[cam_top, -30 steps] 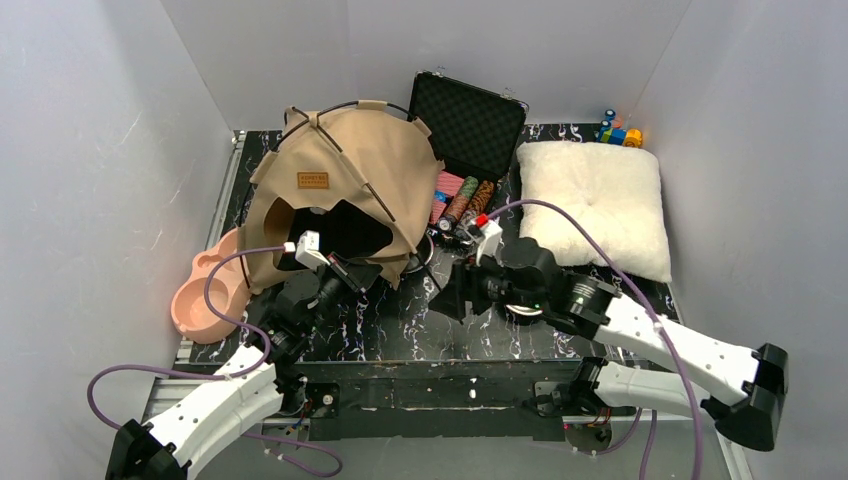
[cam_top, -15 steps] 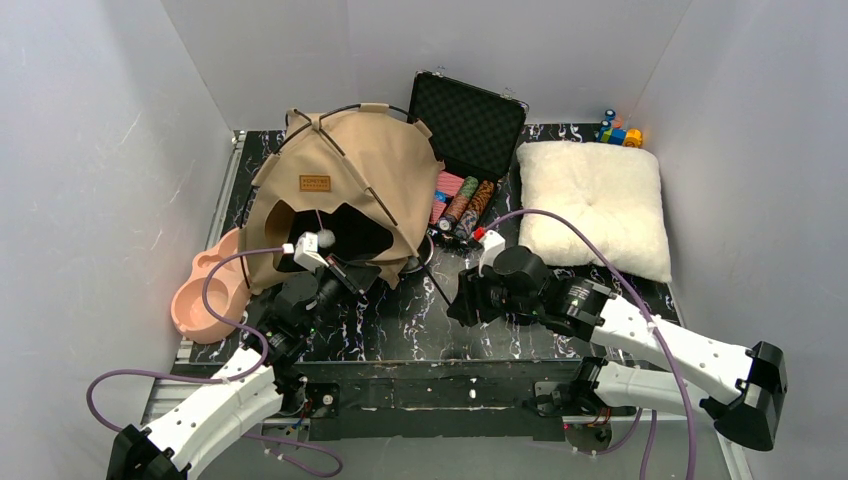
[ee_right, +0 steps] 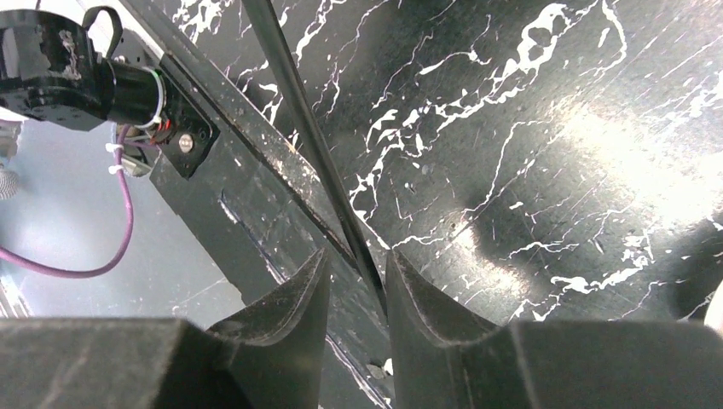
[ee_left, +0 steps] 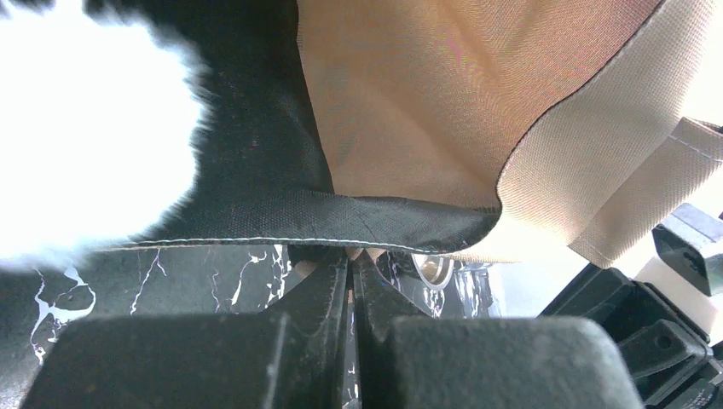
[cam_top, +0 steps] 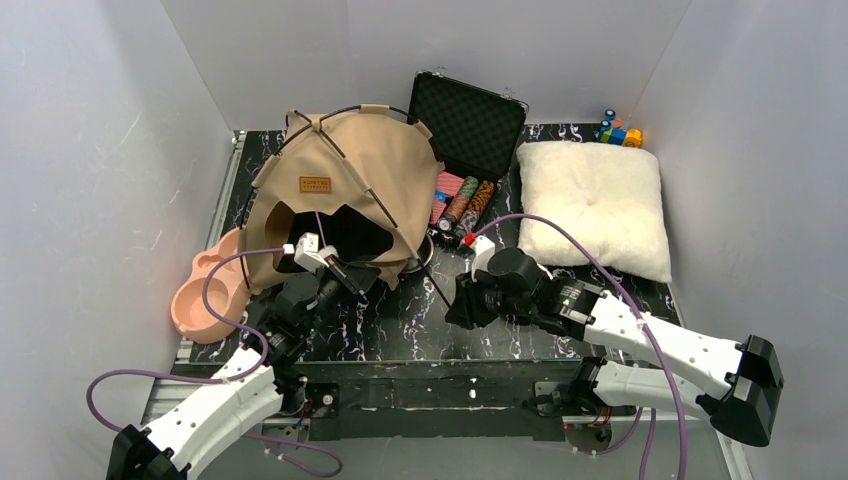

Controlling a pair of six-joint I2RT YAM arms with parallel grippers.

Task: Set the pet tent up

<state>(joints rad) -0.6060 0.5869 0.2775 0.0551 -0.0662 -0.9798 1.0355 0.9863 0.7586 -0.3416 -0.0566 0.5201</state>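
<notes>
The pet tent point(cam_top: 335, 190), one tan shelter, stands at upper left of the overhead view, beside one white cushion point(cam_top: 595, 205). The left gripper point(ee_left: 349, 257) pinches its two fingers together on the tent's dark hem. The right gripper point(ee_right: 356, 260) holds its two fingers slightly apart astride one thin black pole point(ee_right: 298, 111).
</notes>
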